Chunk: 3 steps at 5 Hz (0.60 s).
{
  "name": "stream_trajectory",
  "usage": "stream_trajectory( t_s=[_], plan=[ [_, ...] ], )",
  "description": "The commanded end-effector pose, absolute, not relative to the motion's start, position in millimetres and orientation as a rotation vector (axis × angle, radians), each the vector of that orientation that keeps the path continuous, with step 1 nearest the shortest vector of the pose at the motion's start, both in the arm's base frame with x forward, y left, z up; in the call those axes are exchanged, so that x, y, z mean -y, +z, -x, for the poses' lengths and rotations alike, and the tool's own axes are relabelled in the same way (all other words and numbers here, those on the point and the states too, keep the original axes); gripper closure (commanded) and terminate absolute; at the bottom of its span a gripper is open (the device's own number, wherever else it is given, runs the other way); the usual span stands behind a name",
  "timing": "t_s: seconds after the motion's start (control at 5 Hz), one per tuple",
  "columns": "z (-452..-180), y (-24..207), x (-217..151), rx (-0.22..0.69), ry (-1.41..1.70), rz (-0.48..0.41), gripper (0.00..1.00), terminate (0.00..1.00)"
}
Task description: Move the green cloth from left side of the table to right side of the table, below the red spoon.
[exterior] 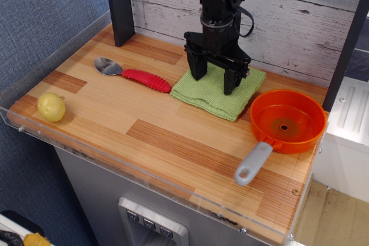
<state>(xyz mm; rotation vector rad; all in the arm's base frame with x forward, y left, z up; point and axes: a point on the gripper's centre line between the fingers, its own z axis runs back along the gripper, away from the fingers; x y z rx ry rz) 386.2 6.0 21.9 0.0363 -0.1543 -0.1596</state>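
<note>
Lime-green cloth point(218, 91), red-handled silver spoon point(134, 74), bright orange pan point(286, 121) with grey handle, pale yellow ball point(51, 106), brown-striped table point(144, 136).
</note>
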Motion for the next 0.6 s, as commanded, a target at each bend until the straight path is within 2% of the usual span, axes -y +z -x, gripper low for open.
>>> stream_trajectory(
  t_s=[0.0, 0.2, 0.4],
  plan=[
    [-406, 103, -12, 0.354, -0.121, -0.115, 0.0, 0.0],
    [-403, 118, -8, 0.376, -0.127, -0.11, 0.0, 0.0],
    [-396, 128, -5, 0.346, -0.133, -0.136, 0.0, 0.0]
  ],
)
